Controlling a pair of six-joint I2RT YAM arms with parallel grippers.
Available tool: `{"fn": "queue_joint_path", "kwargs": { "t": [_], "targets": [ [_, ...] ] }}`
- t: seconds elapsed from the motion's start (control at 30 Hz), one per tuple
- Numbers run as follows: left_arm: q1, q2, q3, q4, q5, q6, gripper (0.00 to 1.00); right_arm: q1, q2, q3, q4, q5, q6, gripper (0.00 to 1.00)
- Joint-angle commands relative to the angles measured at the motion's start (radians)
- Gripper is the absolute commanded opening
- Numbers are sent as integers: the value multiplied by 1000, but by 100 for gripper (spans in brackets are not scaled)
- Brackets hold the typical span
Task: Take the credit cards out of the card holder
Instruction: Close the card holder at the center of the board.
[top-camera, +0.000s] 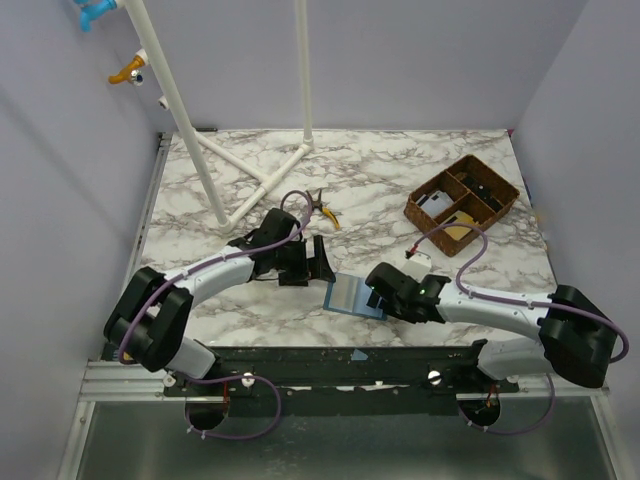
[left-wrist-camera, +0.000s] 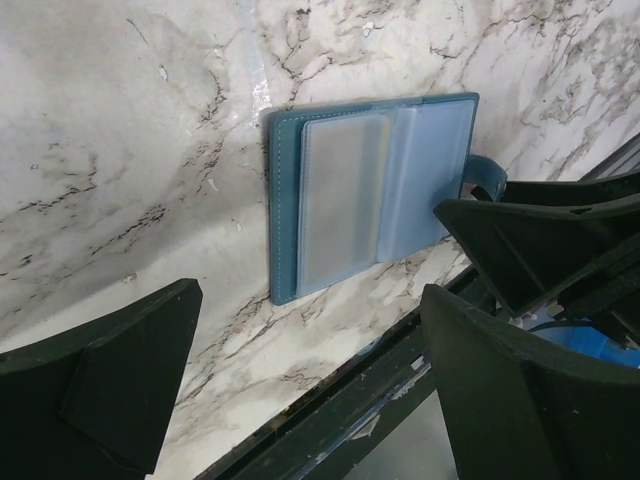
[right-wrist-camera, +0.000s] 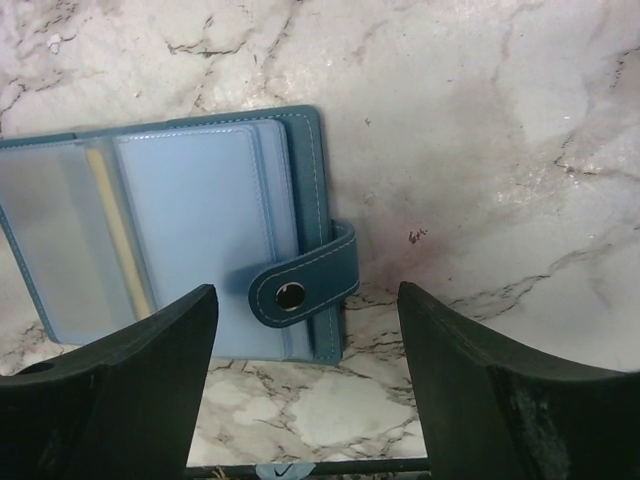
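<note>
Card holder open at the near edge, a hand at each end

Right hand nearest, jaws apart and empty, at the strap end. Long axis runs hand to hand along the worktop front edge. Left hand, wide and empty, hovers just beyond the clear sleeves

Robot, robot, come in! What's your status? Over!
Left pincer open, right pincer open. Card holder lying open on table between them, strap undone. Yellowish card showing in sleeve. Nothing on top.
</note>
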Motion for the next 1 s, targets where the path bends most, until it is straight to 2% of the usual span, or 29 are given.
{"fn": "queue_joint_path", "kwargs": {
  "t": [0.0,0.43,0.83,0.97],
  "targets": [
    [-18,29,-16,44,19,-10,91,2,31,-20,38,74,3,73],
    [-54,92,-11,58,0,-12,69,-22,26,-26,26,144,-35,43],
    [-70,127,-7,66,-9,-14,48,-23,38,35,-15,185,-75,4],
    [-75,136,-7,71,-6,-17,42,-24,10,65,-41,189,-87,1]
  ]
}}
